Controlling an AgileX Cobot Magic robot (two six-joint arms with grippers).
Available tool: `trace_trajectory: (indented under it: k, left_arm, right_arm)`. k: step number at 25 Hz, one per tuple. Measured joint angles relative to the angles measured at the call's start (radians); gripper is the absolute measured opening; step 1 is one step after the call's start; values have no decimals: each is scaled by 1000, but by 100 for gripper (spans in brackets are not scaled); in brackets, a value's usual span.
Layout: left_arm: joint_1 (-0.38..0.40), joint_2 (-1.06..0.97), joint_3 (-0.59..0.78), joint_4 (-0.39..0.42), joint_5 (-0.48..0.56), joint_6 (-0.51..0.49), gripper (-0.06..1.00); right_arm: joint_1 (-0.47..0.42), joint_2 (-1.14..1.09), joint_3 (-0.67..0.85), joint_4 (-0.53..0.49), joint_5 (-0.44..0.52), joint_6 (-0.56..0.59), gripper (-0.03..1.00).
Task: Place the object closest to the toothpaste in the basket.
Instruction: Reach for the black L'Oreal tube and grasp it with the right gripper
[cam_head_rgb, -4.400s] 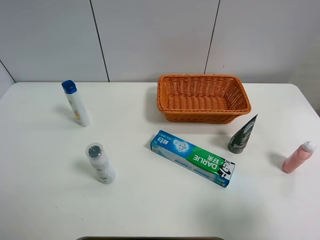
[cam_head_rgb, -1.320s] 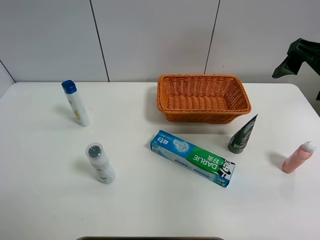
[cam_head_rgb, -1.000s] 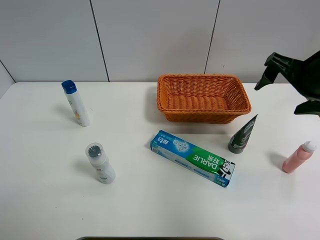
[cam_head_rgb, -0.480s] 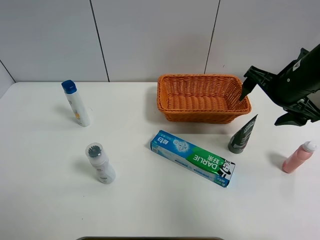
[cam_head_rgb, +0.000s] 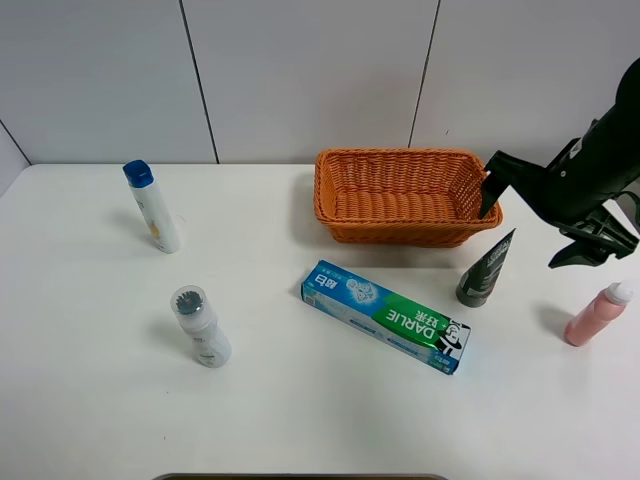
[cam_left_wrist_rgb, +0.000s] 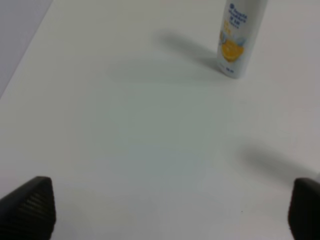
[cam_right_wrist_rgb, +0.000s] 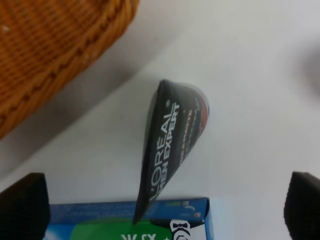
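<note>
The blue-and-green toothpaste box (cam_head_rgb: 386, 315) lies flat in the middle of the table, and its end shows in the right wrist view (cam_right_wrist_rgb: 100, 220). A dark tube (cam_head_rgb: 484, 270) stands on its cap just right of the box and is the object nearest to it. It fills the centre of the right wrist view (cam_right_wrist_rgb: 172, 145). My right gripper (cam_head_rgb: 518, 240) is open and hangs above the tube's top, with the jaws wide on either side (cam_right_wrist_rgb: 162, 207). The orange wicker basket (cam_head_rgb: 400, 154) stands behind, and its wall shows in the right wrist view (cam_right_wrist_rgb: 50, 45). My left gripper (cam_left_wrist_rgb: 165, 207) is open and empty over bare table.
A white bottle with a blue cap (cam_head_rgb: 153, 207) stands at the back left and shows in the left wrist view (cam_left_wrist_rgb: 240, 37). A white bottle with a grey cap (cam_head_rgb: 200, 326) stands at the front left. A pink bottle (cam_head_rgb: 596, 314) stands at the right edge.
My right arm has come in from the right and dropped toward the dark tube, jaws open. No object on the table has moved.
</note>
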Motion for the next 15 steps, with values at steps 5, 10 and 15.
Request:
trace_trajectory:
  k: [5,10,15]
  left_arm:
    - [0,0,0,0,0,0,94]
    - [0,0,0,0,0,0,94]
    - [0,0,0,0,0,0,94]
  right_arm:
    - [3,80,0,13,-10,-11,97]
    - [3,127,0,13,-29,-21,97]
    - [3,166,0,12,-53,-41,97]
